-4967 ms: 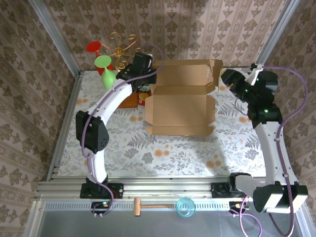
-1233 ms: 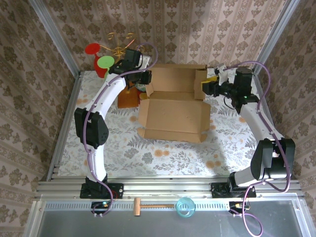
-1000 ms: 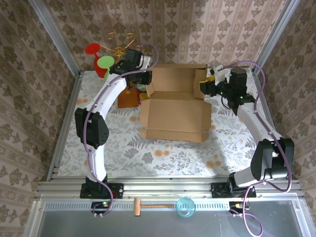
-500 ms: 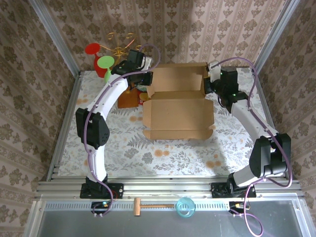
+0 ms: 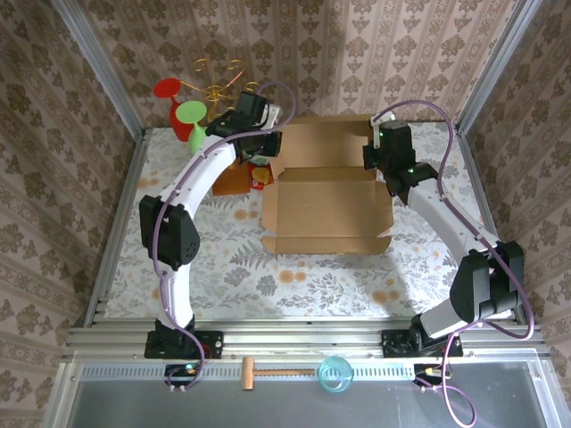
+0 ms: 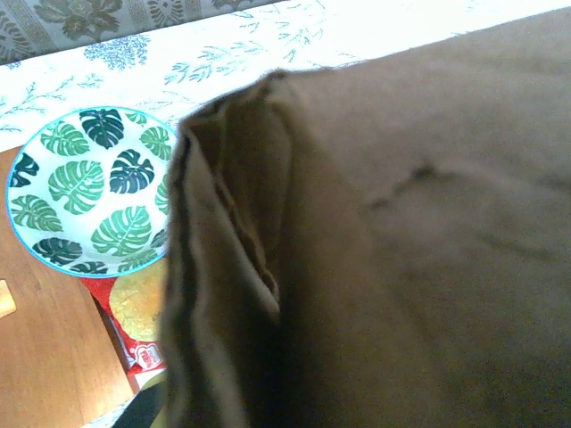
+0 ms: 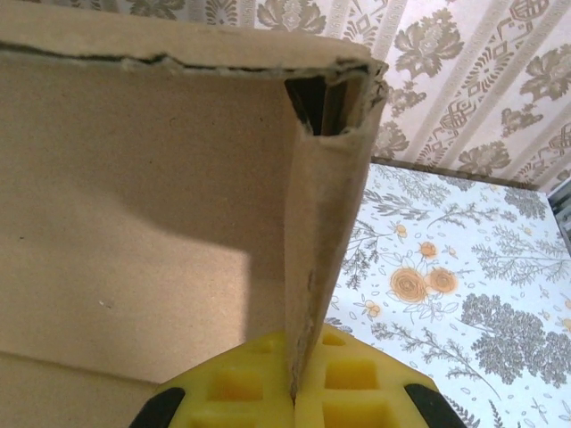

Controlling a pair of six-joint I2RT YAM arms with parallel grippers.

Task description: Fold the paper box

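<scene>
The paper box point(image 5: 326, 209) lies open mid-table, plain brown, its lid panel point(image 5: 326, 141) standing upright at the back. My right gripper point(image 5: 370, 157) is at the lid's right end. Its yellow fingers point(image 7: 343, 392) are shut on the edge of the upright side flap point(image 7: 321, 250), which runs straight down between them. My left gripper point(image 5: 268, 147) is at the lid's left back corner. In the left wrist view brown cardboard point(image 6: 401, 267) hides the fingers, and a folded flap edge point(image 6: 201, 294) stands close in front.
Left of the box are an orange-brown wooden board point(image 5: 232, 181), a red packet point(image 5: 260, 179) and a leaf-patterned bowl point(image 6: 89, 187). Red and green goblets point(image 5: 186, 114) and a gold wire stand point(image 5: 219, 76) are at the back left. A hammer point(image 5: 268, 370) and a blue cup point(image 5: 335, 373) lie on the near ledge.
My right gripper has swung in from the right and closed on the lid's right side flap. The box has shifted slightly to the right. My left gripper has stayed at the left back corner.
</scene>
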